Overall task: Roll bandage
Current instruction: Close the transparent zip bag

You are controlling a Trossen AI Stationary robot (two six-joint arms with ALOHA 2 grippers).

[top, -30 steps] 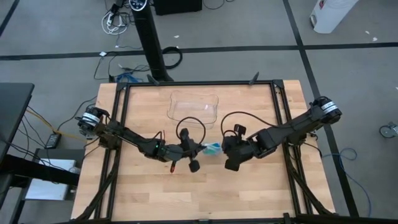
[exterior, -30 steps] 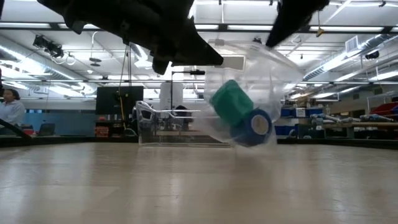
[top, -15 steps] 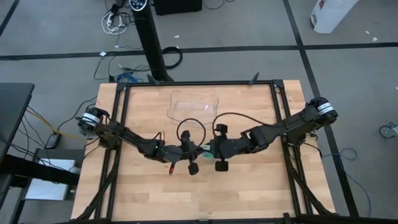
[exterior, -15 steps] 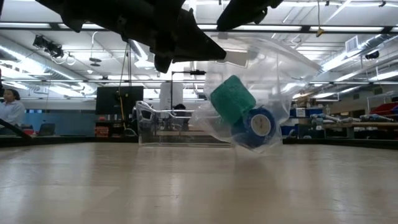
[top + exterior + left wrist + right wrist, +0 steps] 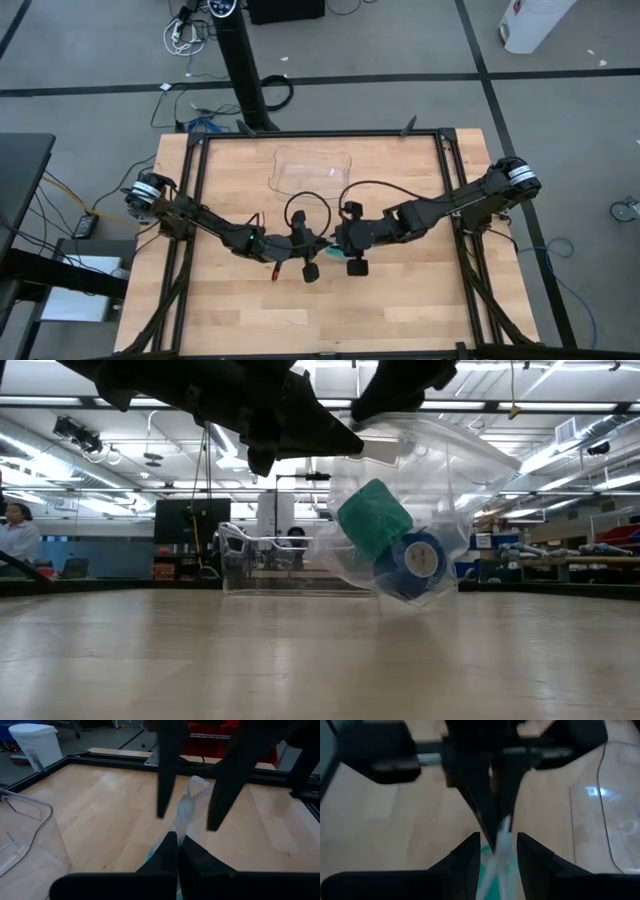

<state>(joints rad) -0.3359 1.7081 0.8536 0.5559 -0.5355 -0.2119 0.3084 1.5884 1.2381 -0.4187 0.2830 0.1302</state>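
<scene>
A clear plastic bag [image 5: 420, 500] hung at centre frame, holding the stubby teal bandage [image 5: 373, 520] and a blue roll [image 5: 415, 563]. The left tool [image 5: 176, 851] pinched its top; the right tool [image 5: 497, 851] stood apart astride it.

The surface [image 5: 230, 310] is pale wood with a smooth, faintly glossy finish, framed by matt black metal rails [image 5: 192, 200]. A clear, crinkled plastic bag [image 5: 440, 480] holds the bandage [image 5: 374, 518], a soft matt teal cloth roll, and a brighter blue roll [image 5: 415, 563]. A clear glossy plastic tray [image 5: 312, 170] sits near the far edge.
</scene>
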